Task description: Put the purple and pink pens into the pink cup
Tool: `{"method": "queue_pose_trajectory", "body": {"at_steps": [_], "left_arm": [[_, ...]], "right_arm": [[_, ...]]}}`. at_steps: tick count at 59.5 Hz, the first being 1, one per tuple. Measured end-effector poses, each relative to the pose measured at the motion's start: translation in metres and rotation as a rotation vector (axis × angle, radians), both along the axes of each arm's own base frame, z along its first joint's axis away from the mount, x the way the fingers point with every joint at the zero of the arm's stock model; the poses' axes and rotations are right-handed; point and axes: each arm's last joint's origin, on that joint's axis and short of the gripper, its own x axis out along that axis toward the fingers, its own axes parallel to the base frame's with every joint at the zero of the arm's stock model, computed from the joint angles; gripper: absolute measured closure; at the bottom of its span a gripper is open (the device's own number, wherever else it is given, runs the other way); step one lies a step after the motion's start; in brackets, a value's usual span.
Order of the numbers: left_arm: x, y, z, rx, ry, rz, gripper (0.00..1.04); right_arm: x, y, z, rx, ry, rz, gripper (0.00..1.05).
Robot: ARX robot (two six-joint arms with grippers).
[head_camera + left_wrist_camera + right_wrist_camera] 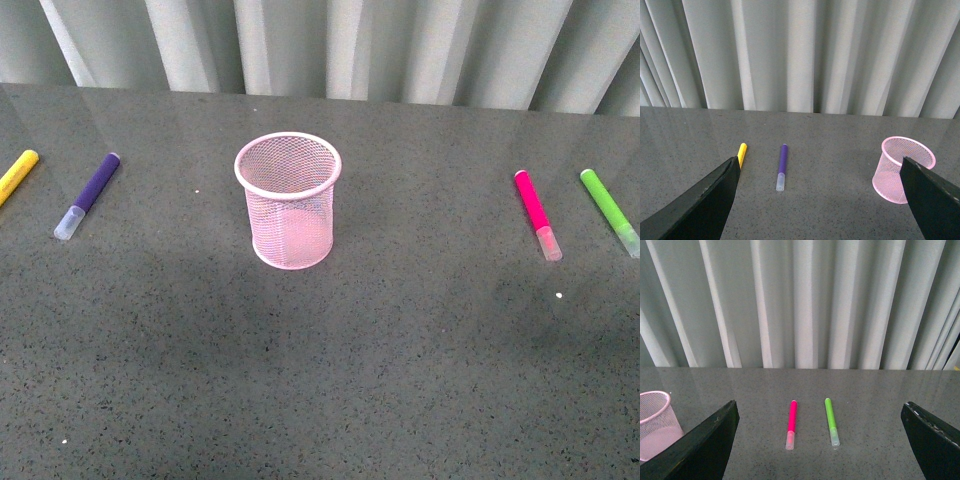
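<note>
The pink cup (289,200) stands upright and empty in the middle of the grey table; it also shows in the left wrist view as the cup (902,169) and at the edge of the right wrist view as the cup (655,424). The purple pen (88,195) lies flat at the left, also seen as the purple pen (782,166). The pink pen (537,213) lies flat at the right, also seen as the pink pen (791,424). My left gripper (820,200) and right gripper (820,440) are open, held above the table short of the pens, holding nothing. Neither arm shows in the front view.
A yellow marker (17,175) lies left of the purple pen, seen too as the yellow marker (741,154). A lime green marker (610,210) lies right of the pink pen, seen too as the green marker (831,428). A pleated grey curtain (330,45) closes off the table's far edge.
</note>
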Motion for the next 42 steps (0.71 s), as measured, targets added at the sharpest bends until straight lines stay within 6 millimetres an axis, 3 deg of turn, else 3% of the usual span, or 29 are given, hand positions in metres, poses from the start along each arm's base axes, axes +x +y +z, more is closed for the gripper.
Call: {"method": "queue_pose_trajectory", "body": {"at_steps": [37, 42], "left_arm": [[0.0, 0.0, 0.0, 0.0, 0.0, 0.0, 0.07], [0.0009, -0.001, -0.0016, -0.065, 0.2, 0.1, 0.07]], "right_arm": [[0.0, 0.0, 0.0, 0.0, 0.0, 0.0, 0.07], [0.0, 0.0, 0.0, 0.0, 0.0, 0.0, 0.07]]}}
